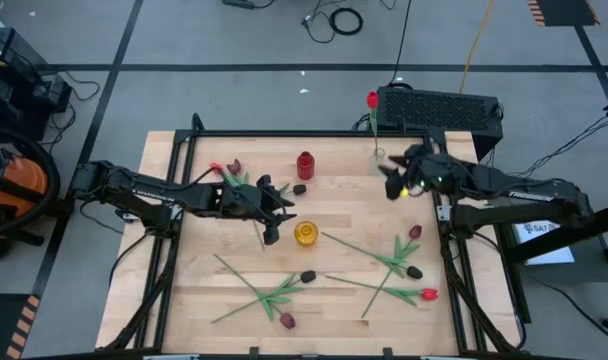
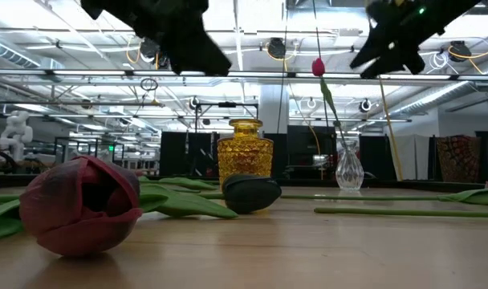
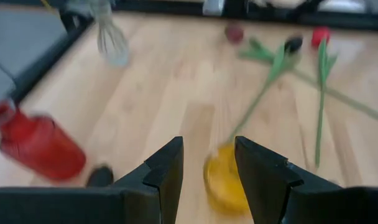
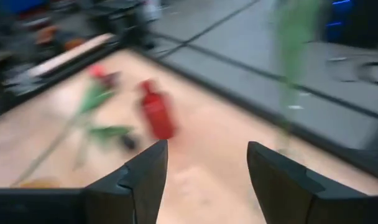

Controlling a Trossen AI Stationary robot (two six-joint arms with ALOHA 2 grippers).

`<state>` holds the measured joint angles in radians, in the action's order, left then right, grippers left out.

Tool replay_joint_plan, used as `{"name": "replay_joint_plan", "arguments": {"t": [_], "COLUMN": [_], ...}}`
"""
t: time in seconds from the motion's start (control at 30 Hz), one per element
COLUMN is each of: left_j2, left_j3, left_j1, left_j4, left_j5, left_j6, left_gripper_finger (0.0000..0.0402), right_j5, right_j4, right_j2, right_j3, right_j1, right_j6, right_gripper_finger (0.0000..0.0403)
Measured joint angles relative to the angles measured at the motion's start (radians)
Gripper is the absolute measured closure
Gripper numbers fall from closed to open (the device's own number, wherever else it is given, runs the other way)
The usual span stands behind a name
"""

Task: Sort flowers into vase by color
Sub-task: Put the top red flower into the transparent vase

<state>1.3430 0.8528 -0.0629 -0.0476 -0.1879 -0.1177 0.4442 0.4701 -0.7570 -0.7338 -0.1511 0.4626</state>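
Artificial tulips lie flat on the wooden table: several in the near half, with a red head [image 1: 428, 294], maroon heads [image 1: 415, 231] and black heads [image 1: 308, 276], and a pair by the far left [image 1: 224, 170]. One red tulip [image 1: 372, 100] stands in the clear glass vase [image 1: 379, 158]. My left gripper [image 1: 276, 222] hovers open and empty just left of the yellow vase [image 1: 305, 233], which shows beyond its fingers [image 3: 207, 155]. My right gripper [image 1: 392, 183] hangs open and empty beside the clear vase [image 4: 207, 158]. In the low view a maroon head [image 2: 83, 205] lies close to the camera.
A red vase [image 1: 305, 165] stands at the far middle, with a black tulip's head [image 1: 299, 188] next to it. A black frame rail [image 1: 284, 133] borders the table's far edge, with a black box [image 1: 439, 108] behind it. Bare wood lies between the vases and the tulips.
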Motion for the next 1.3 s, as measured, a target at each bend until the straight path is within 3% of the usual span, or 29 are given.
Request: {"name": "replay_joint_plan", "arguments": {"t": [0.23,0.43,0.7,0.93,1.13,1.3], "left_j2": [-0.005,-0.005,0.002,0.016,0.025,0.025], "left_j3": [0.000,0.000,0.000,-0.004,-0.098,-0.167], "left_j1": [-0.007,-0.007,-0.008,-0.012,-0.006,0.032], "left_j4": [-0.254,-0.417,-0.495,-0.584,-0.599,-0.601], "left_j5": [0.000,-0.008,-0.157,-0.211,-0.307,-0.330], "left_j6": [-0.085,-0.220,-0.371,-0.548,-0.588,-0.687], "left_gripper_finger": [0.0252,0.0252,0.0252,0.0252,0.0252,0.0252], "right_j5": [-0.003,-0.009,-0.098,-0.111,-0.111,-0.111], "right_j4": [-0.026,-0.056,-0.068,-0.070,-0.070,-0.070], "right_j2": [-0.041,-0.069,-0.070,-0.070,-0.070,-0.070], "right_j3": [0.000,0.000,0.000,0.000,0.000,0.001], "right_j1": [0.251,0.347,0.370,0.369,0.369,0.369], "right_j6": [0.033,0.047,0.060,0.049,0.049,0.049], "right_gripper_finger": [0.0191,0.0191,0.0190,0.0190,0.0190,0.0190]}}
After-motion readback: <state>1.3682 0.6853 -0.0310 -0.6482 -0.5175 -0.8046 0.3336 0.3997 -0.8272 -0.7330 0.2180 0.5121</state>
